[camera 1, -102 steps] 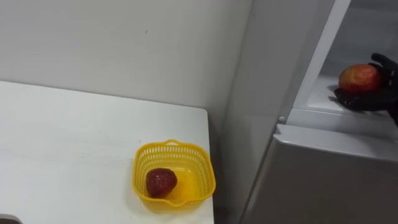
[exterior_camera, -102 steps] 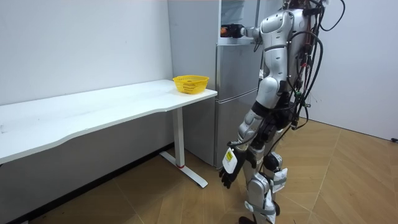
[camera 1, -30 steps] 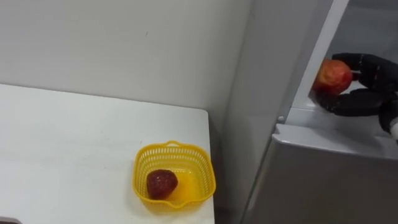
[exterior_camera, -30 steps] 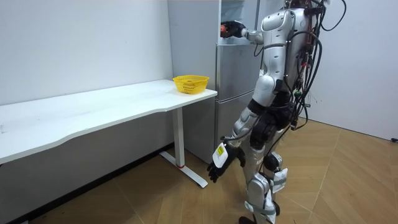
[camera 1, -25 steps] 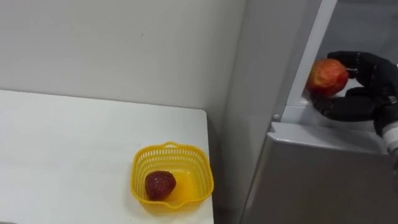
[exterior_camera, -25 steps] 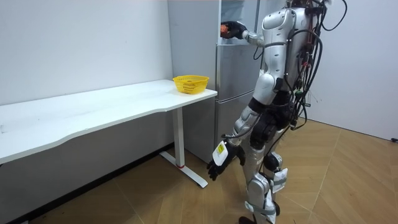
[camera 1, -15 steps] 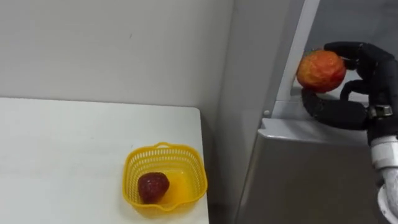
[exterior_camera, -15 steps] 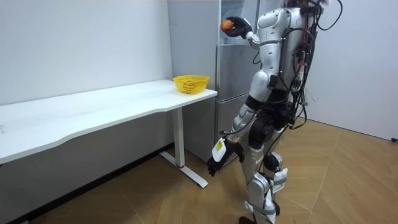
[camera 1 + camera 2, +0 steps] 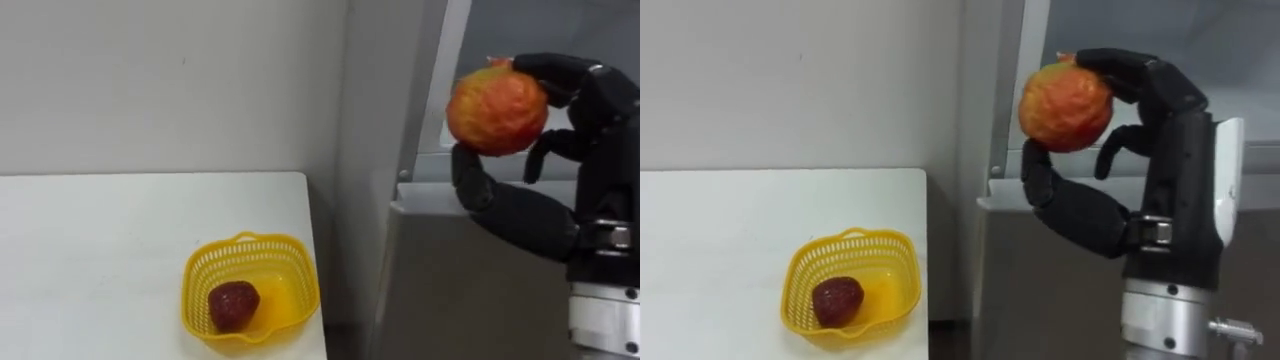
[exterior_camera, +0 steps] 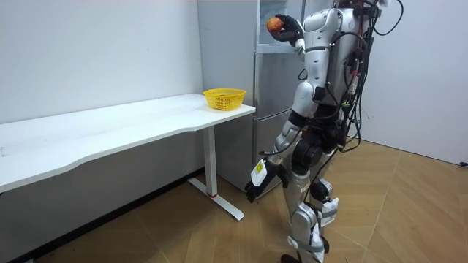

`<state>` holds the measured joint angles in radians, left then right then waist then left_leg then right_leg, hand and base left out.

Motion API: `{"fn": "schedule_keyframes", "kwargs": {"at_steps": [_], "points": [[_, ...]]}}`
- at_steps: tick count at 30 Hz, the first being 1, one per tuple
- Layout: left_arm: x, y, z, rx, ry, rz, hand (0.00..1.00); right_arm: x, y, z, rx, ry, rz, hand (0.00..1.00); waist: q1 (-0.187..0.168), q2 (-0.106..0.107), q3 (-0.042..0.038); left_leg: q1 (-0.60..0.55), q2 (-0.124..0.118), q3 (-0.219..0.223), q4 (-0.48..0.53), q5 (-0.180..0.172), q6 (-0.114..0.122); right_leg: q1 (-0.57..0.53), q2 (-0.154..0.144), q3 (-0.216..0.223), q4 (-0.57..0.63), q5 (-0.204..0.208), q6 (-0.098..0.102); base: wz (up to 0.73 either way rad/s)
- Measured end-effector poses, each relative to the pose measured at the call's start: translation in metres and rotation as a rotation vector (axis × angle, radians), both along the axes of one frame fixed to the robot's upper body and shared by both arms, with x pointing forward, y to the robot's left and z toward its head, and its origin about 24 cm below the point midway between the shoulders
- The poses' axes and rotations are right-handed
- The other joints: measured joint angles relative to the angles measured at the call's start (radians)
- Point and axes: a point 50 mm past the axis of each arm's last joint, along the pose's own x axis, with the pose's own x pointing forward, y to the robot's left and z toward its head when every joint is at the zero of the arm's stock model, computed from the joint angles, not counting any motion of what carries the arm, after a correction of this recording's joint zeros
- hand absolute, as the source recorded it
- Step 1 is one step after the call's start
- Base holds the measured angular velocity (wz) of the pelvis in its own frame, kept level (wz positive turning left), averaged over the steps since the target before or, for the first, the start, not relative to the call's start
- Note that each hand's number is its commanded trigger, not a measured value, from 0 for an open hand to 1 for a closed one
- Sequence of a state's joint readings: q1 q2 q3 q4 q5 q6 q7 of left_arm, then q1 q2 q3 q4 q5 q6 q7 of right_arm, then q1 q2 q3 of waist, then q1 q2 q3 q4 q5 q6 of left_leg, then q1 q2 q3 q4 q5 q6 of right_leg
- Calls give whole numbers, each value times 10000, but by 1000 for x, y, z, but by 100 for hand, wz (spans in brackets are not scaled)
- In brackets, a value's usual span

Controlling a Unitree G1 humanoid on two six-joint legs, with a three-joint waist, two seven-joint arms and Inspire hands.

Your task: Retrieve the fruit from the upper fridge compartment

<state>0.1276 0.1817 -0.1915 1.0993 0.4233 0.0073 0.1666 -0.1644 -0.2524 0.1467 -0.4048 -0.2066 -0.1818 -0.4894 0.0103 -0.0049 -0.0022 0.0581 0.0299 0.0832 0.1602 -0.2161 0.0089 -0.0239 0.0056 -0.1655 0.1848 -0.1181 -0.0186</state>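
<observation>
My right hand (image 9: 560, 190) (image 9: 1140, 170) is raised in front of the open upper fridge (image 9: 520, 110), shut on a red-orange pomegranate (image 9: 497, 107) (image 9: 1065, 105) pinched between thumb and fingers. In the room view the pomegranate (image 10: 274, 24) is held high outside the fridge (image 10: 272, 80). A yellow basket (image 9: 250, 295) (image 9: 851, 277) sits at the white table's (image 9: 90, 260) near right corner with a dark red strawberry (image 9: 232, 303) inside. My left hand (image 10: 257, 184) hangs low by my leg, its fingers straight.
The fridge stands just right of the table, its grey side (image 9: 375, 120) close to the basket (image 10: 224, 98). A white wall (image 9: 170, 80) runs behind the table (image 10: 110, 135). Wooden floor (image 10: 409, 212) lies around me.
My right hand has lifted the pomegranate out of the fridge and towards me. The view has turned rightward, so the basket and table appear further left. My body still stands by the fridge.
</observation>
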Motion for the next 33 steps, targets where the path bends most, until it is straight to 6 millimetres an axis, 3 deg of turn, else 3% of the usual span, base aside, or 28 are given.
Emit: {"fn": "schedule_keyframes", "kwargs": {"at_steps": [9, 17, 23, 25, 28, 33], "points": [[10, -3, 1, -182, -306, -122, 0, -13, 33, -2, -1640, -328, 1380, 100, 483, -232, -106, -112, -12, 3, 17, 7, -4, -95, -15, 6, 10, 7, -11, 0], [14, -1, 2, -181, -315, -380, 0, -10, 49, -22, -3716, 526, 2073, 100, 822, -372, 94, 0, -13, -136, -90, 7, -2, 56, -9, -17, -55, 7, -10, 3], [17, 5, 4, -266, -116, -625, 0, 4, 46, -39, -4873, 1305, 1825, 100, 1060, -605, 95, -52, -11, -195, -85, 8, -4, 51, -4, -82, -52, 6, -10, 5], [17, 9, 5, -189, -46, -691, 0, 12, 47, -38, -5060, 1441, 1677, 100, 1072, -740, 146, -69, -14, -211, -73, 8, -3, 47, -11, -157, -54, 6, -10, 2], [15, 16, 6, 20, 149, -715, 0, 26, 48, -35, -5399, 1451, 1400, 100, 1106, -953, 95, -125, -28, -316, -37, 9, -3, 53, -20, -237, -148, 7, -10, 5], [15, 18, 6, -25, 267, -751, 0, 39, 50, -28, -5713, 1238, 1176, 100, 1205, -974, 98, -102, -47, -499, 62, 11, -1, 156, -64, -476, -189, 6, -10, 14]]}}
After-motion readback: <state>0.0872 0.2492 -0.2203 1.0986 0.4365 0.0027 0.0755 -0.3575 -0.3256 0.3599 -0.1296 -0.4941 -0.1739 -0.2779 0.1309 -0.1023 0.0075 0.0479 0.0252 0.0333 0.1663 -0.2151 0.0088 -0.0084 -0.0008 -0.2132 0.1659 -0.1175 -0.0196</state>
